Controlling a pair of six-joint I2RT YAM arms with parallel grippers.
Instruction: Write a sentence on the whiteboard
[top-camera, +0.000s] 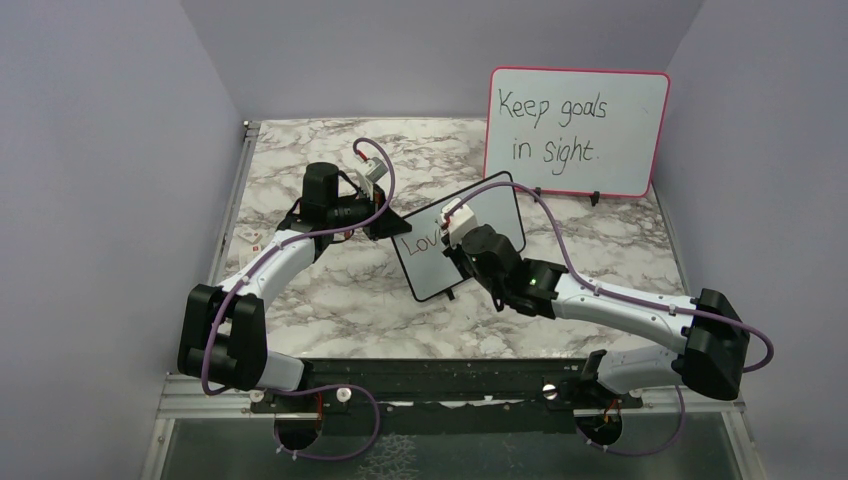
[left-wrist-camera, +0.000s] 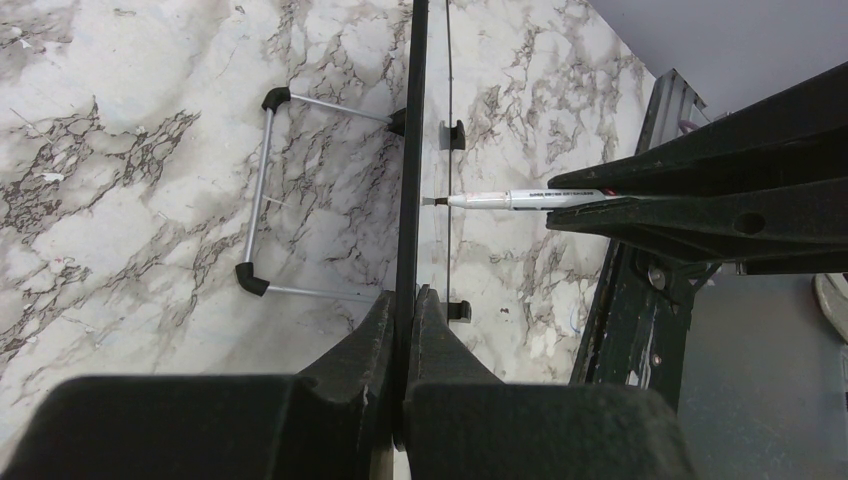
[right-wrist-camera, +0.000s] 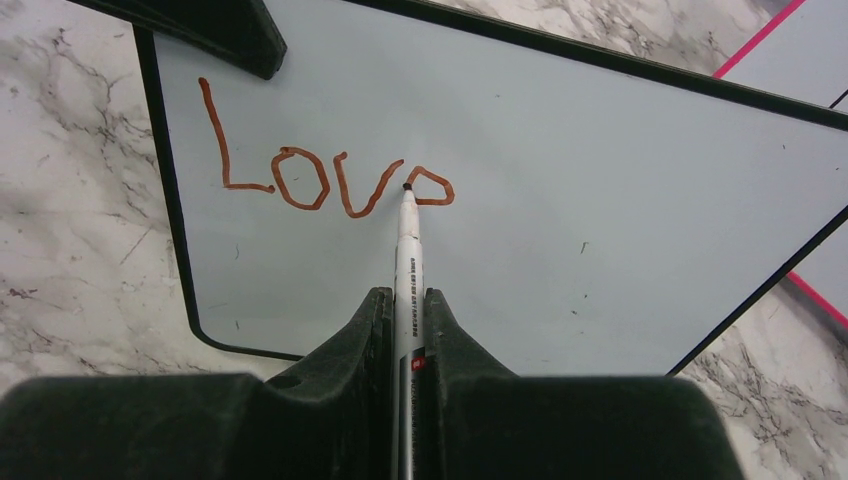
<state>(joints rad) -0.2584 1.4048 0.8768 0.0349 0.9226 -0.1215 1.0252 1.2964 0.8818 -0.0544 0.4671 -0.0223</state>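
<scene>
The small black-framed whiteboard (top-camera: 432, 262) stands tilted mid-table. My left gripper (top-camera: 385, 222) is shut on its left edge, seen edge-on in the left wrist view (left-wrist-camera: 407, 150), with the gripper (left-wrist-camera: 407, 300) clamping it. My right gripper (right-wrist-camera: 405, 300) is shut on a white marker (right-wrist-camera: 408, 250) whose tip touches the board (right-wrist-camera: 600, 180). The reddish-brown sentence (right-wrist-camera: 320, 165) reads "Lov" plus a partly drawn "e". The marker also shows in the left wrist view (left-wrist-camera: 525, 198). The right gripper (top-camera: 462, 235) covers part of the board from above.
The larger pink-framed board (top-camera: 576, 130) reading "Keep goals in sight" leans at the back right. A metal wire stand (left-wrist-camera: 262, 195) lies on the marble table behind the small board. A black rail (top-camera: 430, 380) runs along the near edge.
</scene>
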